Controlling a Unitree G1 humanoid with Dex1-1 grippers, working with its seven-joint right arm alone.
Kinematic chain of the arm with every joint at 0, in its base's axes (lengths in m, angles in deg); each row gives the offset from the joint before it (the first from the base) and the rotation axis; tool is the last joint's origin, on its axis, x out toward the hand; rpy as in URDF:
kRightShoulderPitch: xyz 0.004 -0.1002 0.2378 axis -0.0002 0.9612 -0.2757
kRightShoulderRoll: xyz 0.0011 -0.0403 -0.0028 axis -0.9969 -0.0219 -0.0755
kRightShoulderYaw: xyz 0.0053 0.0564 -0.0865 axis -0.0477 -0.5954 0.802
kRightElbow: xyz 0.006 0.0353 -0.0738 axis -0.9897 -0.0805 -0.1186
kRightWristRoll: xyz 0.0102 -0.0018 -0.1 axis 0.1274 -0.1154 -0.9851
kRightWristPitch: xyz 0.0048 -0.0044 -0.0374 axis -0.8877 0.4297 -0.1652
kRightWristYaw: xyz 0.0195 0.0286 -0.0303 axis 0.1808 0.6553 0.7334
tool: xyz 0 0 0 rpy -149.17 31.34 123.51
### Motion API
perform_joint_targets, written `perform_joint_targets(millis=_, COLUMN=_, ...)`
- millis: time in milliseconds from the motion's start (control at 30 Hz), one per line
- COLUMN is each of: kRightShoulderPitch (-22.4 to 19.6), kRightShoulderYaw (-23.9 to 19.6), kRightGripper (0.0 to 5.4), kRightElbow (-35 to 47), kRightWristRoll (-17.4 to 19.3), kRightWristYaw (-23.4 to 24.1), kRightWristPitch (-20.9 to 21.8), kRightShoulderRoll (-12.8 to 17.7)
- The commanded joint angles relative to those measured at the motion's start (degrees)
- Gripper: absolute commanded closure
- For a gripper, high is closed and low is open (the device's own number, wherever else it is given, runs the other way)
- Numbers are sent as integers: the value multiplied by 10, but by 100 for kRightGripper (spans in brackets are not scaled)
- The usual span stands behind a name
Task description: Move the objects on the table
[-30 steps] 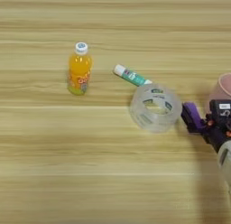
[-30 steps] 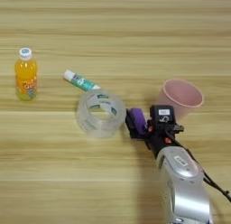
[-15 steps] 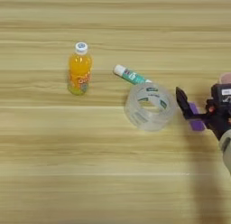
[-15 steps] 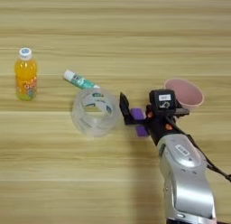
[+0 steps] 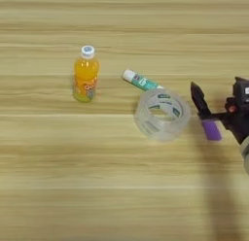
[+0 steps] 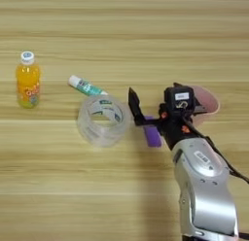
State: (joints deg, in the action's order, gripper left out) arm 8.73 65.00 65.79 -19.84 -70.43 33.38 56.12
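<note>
— Purple block (image 6: 152,136): where is it found, and how is the claw (image 6: 146,119) set?
— It is seen flat on the table (image 5: 97,186), just right of the tape roll (image 6: 103,120), under the claw. The claw is spread wide, and nothing is gripped; one black finger (image 6: 133,104) is raised beside the roll.
— What has been changed since a second ago?
— The block was held then; it has been released, and the fingers have been opened and lifted.
— And further out?
— A green-and-white tube (image 5: 141,81) is touched by the roll's far rim, a pink cup (image 6: 206,99) is partly hidden behind the claw, and the juice bottle (image 5: 85,74) is stood upright well to the left. No label can be read.
</note>
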Motion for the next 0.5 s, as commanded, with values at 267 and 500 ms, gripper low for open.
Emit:
perform_joint_targets(millis=267, kRightShoulderPitch=-51, kRightShoulderYaw=-70, kRightGripper=5, kRightElbow=-37, kRightWristRoll=-32, kRightWristYaw=55, kRightWristPitch=80, kRightShoulderRoll=38)
perform_joint_targets(millis=500, kRightShoulderPitch=-45, kRightShoulderYaw=-90, kRightGripper=5, kRightElbow=-60, kRightWristRoll=-38, kRightWristYaw=68, kRightWristPitch=78, kRightShoulderRoll=44)
